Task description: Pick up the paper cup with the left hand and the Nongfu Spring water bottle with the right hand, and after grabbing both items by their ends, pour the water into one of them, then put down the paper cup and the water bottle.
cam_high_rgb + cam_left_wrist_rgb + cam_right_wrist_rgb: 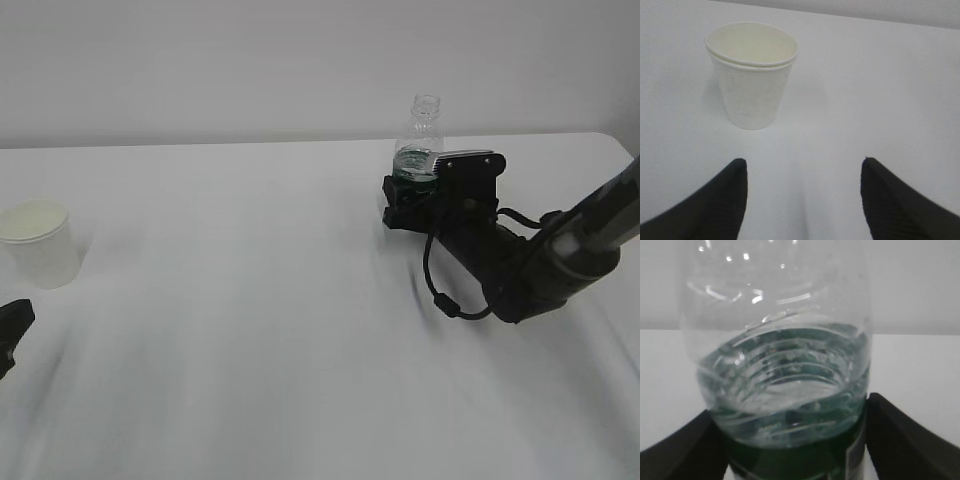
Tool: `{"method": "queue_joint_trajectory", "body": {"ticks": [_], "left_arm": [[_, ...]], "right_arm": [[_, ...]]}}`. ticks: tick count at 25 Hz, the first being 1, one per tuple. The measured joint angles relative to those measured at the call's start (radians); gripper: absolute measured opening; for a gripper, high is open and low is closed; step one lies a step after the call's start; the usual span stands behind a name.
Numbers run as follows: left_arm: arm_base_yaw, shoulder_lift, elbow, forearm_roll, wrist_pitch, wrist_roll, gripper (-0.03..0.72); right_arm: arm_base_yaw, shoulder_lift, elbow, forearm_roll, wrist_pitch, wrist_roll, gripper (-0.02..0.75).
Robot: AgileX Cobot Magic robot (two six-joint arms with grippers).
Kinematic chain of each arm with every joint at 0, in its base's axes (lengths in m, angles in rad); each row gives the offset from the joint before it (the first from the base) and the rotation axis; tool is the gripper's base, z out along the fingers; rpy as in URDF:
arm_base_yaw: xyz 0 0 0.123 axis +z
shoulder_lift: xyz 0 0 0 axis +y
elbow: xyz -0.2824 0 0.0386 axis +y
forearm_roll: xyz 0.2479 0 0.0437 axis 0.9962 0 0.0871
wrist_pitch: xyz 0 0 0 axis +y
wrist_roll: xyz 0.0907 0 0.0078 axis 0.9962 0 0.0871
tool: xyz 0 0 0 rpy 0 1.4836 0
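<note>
Bottle (421, 140) position: upright near the table's (250, 300) far edge, right of centre, capless. It stands between the fingers of the right gripper (410, 198), which reaches it low on the body at the green label (790, 460). In the right wrist view the bottle fills the space between the two black fingers (905, 440); the left finger lies against the label, and the right finger sits at the label's edge. Whether the fingers press the bottle or only flank it cannot be told. The jaws stand wide, about the bottle's width. Water (785, 390) fills the lower part of the bottle, its surface above the label band.

Cup (38, 243) position: upright near the table's left edge, well apart from the bottle. In the left wrist view the cup (751, 75) stands ahead of the left gripper (804, 172) and left of its centre line, clear of both fingertips (735, 175). The left fingers are spread wide, touch nothing and hold nothing. Only bare table lies between them. In the exterior view only a dark tip of the left gripper (12, 325) shows at the left edge, nearer the front edge than the cup.
</note>
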Motion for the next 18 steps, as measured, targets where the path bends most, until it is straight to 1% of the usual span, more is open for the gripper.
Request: {"method": "queue_joint_trajectory", "body": {"ticks": [12,15,18], "left_arm": [[0.000,0.000,0.000,0.000,0.000,0.000,0.505],[0.000,0.000,0.000,0.000,0.000,0.000,0.505],[0.000,0.000,0.000,0.000,0.000,0.000,0.505]], "right_arm": [[0.000,0.004,-0.008,0.000,0.004,-0.001,0.588],[0.000,0.004,-0.008,0.000,0.004,-0.001,0.543],[0.000,0.004,-0.008,0.000,0.004,-0.001,0.481]]}}
